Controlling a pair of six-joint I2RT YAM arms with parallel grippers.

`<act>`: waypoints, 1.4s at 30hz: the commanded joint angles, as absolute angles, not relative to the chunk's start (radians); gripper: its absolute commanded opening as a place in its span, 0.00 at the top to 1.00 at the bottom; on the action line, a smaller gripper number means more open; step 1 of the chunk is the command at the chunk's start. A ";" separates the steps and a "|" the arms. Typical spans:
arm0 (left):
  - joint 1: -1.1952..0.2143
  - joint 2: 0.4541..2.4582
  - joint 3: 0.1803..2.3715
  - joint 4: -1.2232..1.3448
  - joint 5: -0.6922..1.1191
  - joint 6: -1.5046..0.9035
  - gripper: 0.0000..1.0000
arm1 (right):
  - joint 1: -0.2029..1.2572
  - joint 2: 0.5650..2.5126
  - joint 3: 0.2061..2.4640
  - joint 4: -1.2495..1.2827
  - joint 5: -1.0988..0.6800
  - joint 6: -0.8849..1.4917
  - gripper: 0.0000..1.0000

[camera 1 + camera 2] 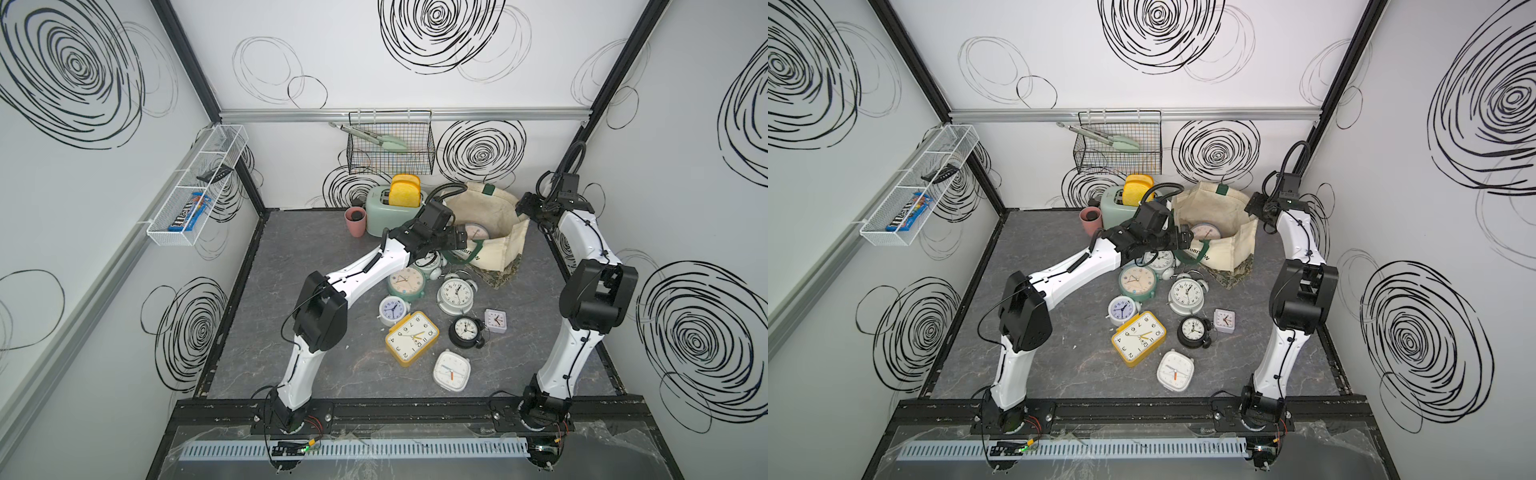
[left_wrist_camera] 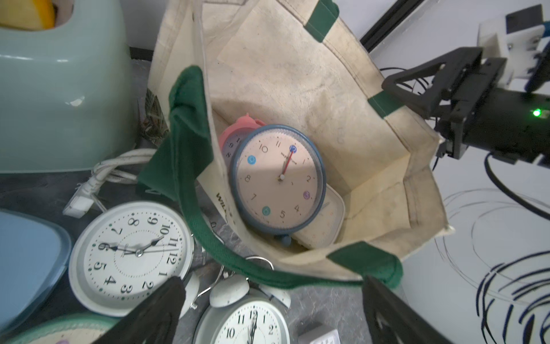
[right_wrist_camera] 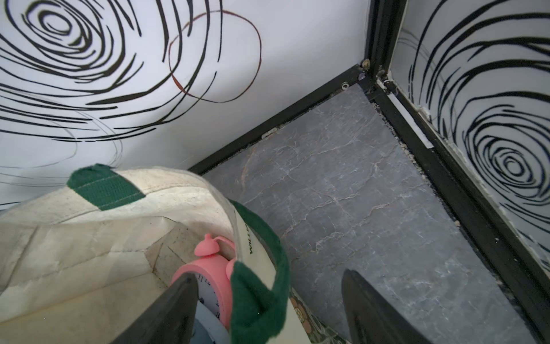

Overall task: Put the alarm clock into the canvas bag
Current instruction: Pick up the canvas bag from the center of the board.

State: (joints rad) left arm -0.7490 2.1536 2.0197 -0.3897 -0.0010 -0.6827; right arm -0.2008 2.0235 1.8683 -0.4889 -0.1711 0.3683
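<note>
Left gripper: jaws wide, empty, at near-left rim of cream canvas tote bag with dark green handles. Round blue-rimmed alarm clock: inside bag, untouched, 2 o'clock from left gripper (pink twin-bell clock behind it). Right gripper: jaws apart, nothing pinched, over bag rim, 2 o'clock from clock.

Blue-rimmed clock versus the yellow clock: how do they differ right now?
The blue-rimmed clock is round; the yellow clock is rectangular. The blue-rimmed clock lies inside the canvas bag; the yellow clock lies on the table, outside it. The blue-rimmed clock's dial is pinkish, the yellow clock's white. Both are analogue, with their dials showing.
</note>
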 commanded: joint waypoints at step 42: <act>-0.732 2.047 2.225 -0.367 0.371 -0.574 1.00 | -0.096 1.324 1.661 -0.389 -0.362 0.391 1.00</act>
State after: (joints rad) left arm -0.7063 2.1872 2.2368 -0.4080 0.3363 -0.6418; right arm -0.1307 1.4536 1.6615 -0.4667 -0.3470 0.3958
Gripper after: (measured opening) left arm 0.054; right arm 0.083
